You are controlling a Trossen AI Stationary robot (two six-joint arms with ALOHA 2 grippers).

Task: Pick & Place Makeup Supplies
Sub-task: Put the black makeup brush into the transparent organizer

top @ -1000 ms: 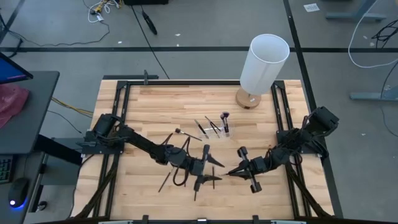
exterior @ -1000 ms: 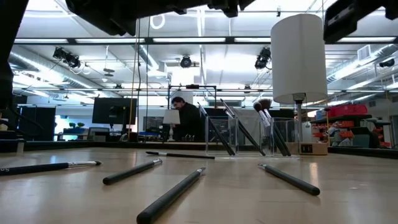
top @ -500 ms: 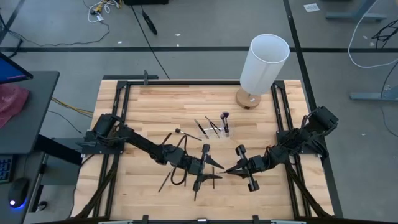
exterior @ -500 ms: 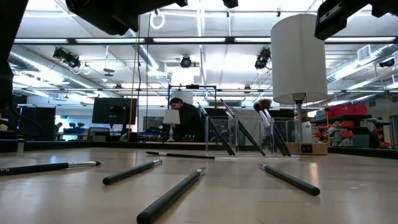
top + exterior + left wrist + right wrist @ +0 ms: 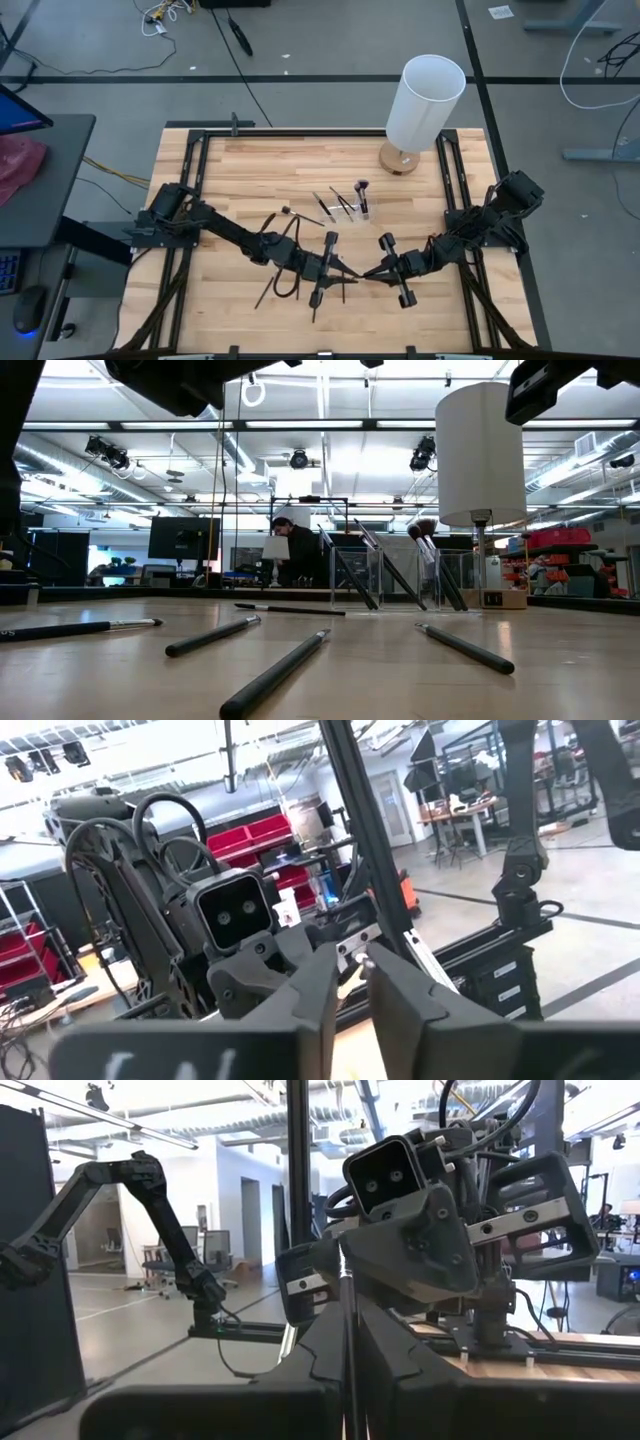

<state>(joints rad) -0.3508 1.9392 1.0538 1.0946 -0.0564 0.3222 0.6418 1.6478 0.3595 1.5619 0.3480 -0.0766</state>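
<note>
My two grippers meet tip to tip above the table's near middle. My right gripper is shut on a thin dark makeup brush, which shows as a slim line between its fingers. My left gripper faces it, its fingers closing onto the brush's silvery front end. More makeup brushes lie flat on the wood. A few stand slanted in the small clear holder. My left gripper is closing on the brush's silvery end with its fingertips, coming level from the table's left. The brush is clear of the table. My right gripper pinches the same brush between its two fingers, level from the table's right, with the brush lying along the fingers.
A tall white cylinder lamp on a wooden base stands at the far right. The clear holder stands past the grippers near the table's middle. Loose brushes lie across the near left. A person sits in the room beyond.
My left gripper's fingers, spread wide a second ago, have nearly shut in front of my right gripper's tip. Both arms have stayed where they were. The brushes on the table have not moved.
</note>
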